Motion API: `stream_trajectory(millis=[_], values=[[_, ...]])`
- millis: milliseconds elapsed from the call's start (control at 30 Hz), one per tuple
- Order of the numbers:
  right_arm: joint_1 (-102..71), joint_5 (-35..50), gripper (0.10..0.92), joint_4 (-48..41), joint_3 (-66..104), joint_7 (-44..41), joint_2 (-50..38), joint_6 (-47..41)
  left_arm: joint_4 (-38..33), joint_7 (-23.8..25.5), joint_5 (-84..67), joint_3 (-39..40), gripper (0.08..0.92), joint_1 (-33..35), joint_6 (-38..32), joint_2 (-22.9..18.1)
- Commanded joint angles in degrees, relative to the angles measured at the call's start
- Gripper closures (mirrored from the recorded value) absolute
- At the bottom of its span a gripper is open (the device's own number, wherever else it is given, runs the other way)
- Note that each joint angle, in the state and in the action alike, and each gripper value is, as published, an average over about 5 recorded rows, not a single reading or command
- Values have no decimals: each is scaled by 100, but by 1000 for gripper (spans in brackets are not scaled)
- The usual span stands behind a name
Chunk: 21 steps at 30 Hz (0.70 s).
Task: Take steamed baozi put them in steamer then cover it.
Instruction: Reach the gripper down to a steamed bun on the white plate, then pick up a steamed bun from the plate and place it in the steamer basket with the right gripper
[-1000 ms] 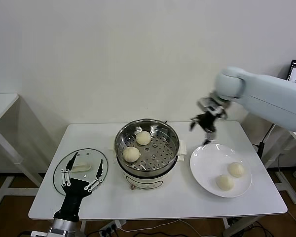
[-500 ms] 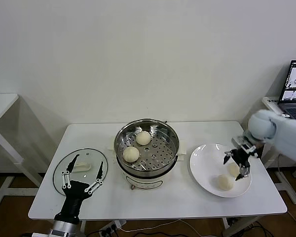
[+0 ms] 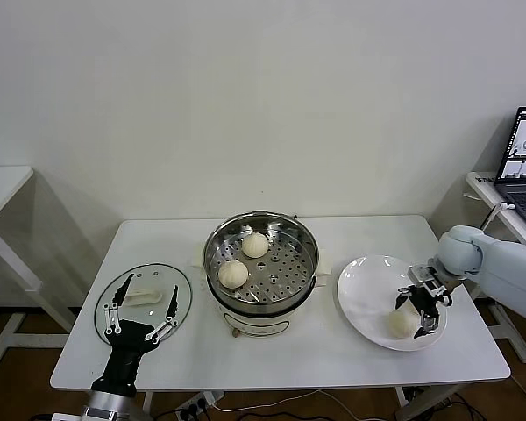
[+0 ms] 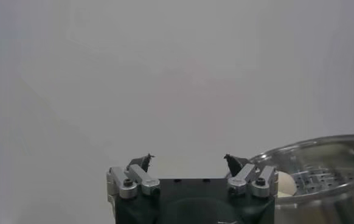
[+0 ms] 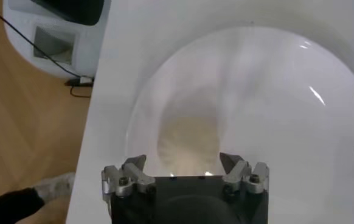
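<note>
Head view shows right gripper point(image 3: 419, 307) spread over a plate point(image 3: 361, 298) bun point(image 3: 401, 322), likely soft and light, best pinched gently across its sides.

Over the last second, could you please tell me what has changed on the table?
The right gripper swung from above the plate's far edge down to the plate, open over one bun. Two buns in the steamer, the lid and the left gripper stayed put.

Right gripper point(image 5: 183, 165) at bottom centre of frame, fingers spread wide. Blurred cream baozi point(image 5: 188, 143) just beyond and between them, on white plate point(image 5: 286, 85) filling centre and right. White table point(image 5: 113, 67) edge, wooden floor point(image 5: 25, 122) at left.
</note>
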Motion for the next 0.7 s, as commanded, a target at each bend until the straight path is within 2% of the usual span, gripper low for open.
stream_trajectory(millis=[33,267,467,700], values=[[-285,-87,204,-128,173,227,135,-14,16,1,0,-22,177,5,4,0],[-321,-115,254,-105,177,201,180,-46,12,2,-1,-25,177,13,4,-4],[-99,-113,352,2,167,151,178,-50,3,1,-2,-17,177,23,6,0],[859,-377,398,388,537,-424,273,447,-1,1,-8,3,177,5,16,24]])
